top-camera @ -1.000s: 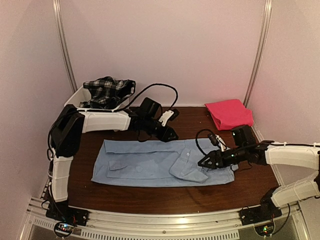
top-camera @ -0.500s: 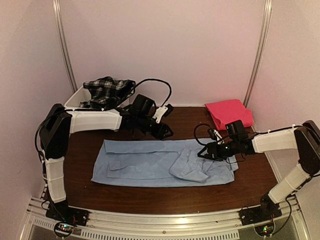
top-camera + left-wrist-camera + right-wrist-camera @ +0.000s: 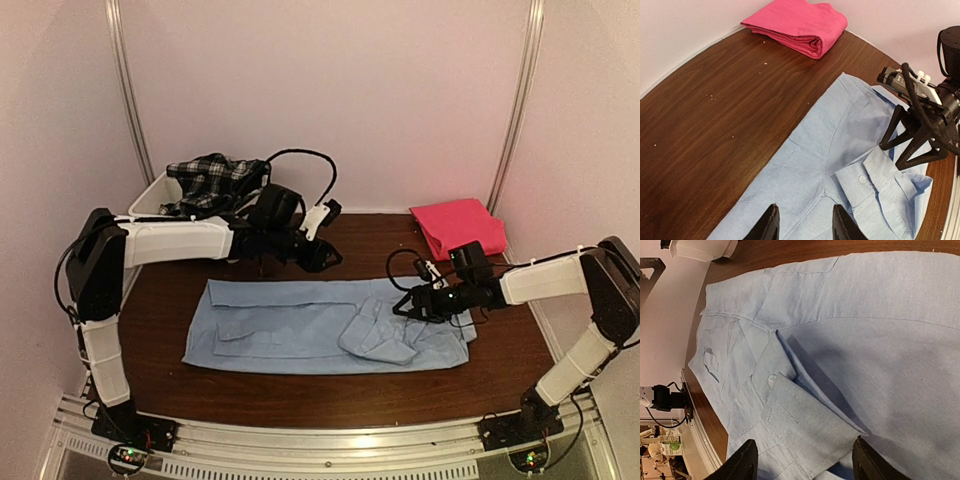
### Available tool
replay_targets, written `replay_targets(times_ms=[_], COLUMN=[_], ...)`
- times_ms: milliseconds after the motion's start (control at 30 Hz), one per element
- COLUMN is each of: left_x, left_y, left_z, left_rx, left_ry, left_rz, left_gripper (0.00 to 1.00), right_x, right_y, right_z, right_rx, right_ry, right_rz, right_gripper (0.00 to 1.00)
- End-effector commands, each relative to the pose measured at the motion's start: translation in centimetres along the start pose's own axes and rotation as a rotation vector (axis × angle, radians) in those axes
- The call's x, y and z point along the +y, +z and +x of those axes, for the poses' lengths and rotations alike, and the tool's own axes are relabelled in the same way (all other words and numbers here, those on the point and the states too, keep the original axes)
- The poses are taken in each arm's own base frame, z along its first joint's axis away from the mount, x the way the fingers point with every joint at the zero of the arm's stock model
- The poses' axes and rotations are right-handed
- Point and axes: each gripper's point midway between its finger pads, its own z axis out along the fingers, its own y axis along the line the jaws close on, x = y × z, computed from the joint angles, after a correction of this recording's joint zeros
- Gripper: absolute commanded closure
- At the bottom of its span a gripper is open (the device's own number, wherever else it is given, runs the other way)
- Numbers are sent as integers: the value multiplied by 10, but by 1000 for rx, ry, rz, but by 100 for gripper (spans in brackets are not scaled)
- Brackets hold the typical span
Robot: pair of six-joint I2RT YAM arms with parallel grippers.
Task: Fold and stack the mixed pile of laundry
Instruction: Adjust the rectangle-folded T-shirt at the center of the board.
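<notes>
A light blue collared shirt (image 3: 320,325) lies spread flat on the dark wood table, a sleeve cuff (image 3: 810,427) folded over its right part. A folded pink-red cloth (image 3: 458,226) sits at the back right, also in the left wrist view (image 3: 800,22). A black-and-white plaid garment (image 3: 215,180) hangs out of the tub. My left gripper (image 3: 322,255) is open and empty above the shirt's far edge (image 3: 840,150). My right gripper (image 3: 408,303) is open and empty, just above the cuff.
A white plastic tub (image 3: 150,197) stands at the back left corner. Pale walls close in the table on three sides. A metal rail (image 3: 330,450) runs along the near edge. The right gripper shows in the left wrist view (image 3: 920,130).
My left gripper has drawn back and left from the shirt's far edge. My right gripper has come down over the cuff, shifting slightly toward the back.
</notes>
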Motion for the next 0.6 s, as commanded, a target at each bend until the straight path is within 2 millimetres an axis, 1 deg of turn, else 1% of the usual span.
replay_targets(times_ms=[0,133,233,300,333,400,433,533,567], left_x=[3,7,7,9,11,13,13,12,12], left_y=[-16,-19,-22,-24,-26,-29,-30,-32,-31], left_z=[-23,-23,-24,-25,-25,-28,-29,-30,-30], left_rx=[-80,-87,-102,-108,-113,-128,-131,-143,-147], left_ry=[39,34,36,38,36,39,39,43,42], left_rz=[-33,-60,-64,-76,-91,-112,-113,-108,-106], left_gripper=[62,62,60,58,57,55,54,54,54], right_x=[-17,-24,-8,-5,-8,-19,-20,-4,3], right_y=[-7,4,7,11,13,14,15,14,14], right_z=[-3,5,0,2,4,8,9,7,5], right_rx=[-44,-15,-27,-5,10,17,15,0,-3], right_ry=[24,76,61,64,77,104,113,106,104], right_rz=[99,85,-6,-28,-19,24,26,-66,-105], right_gripper=[35,35,43,44,44,40,39,44,48])
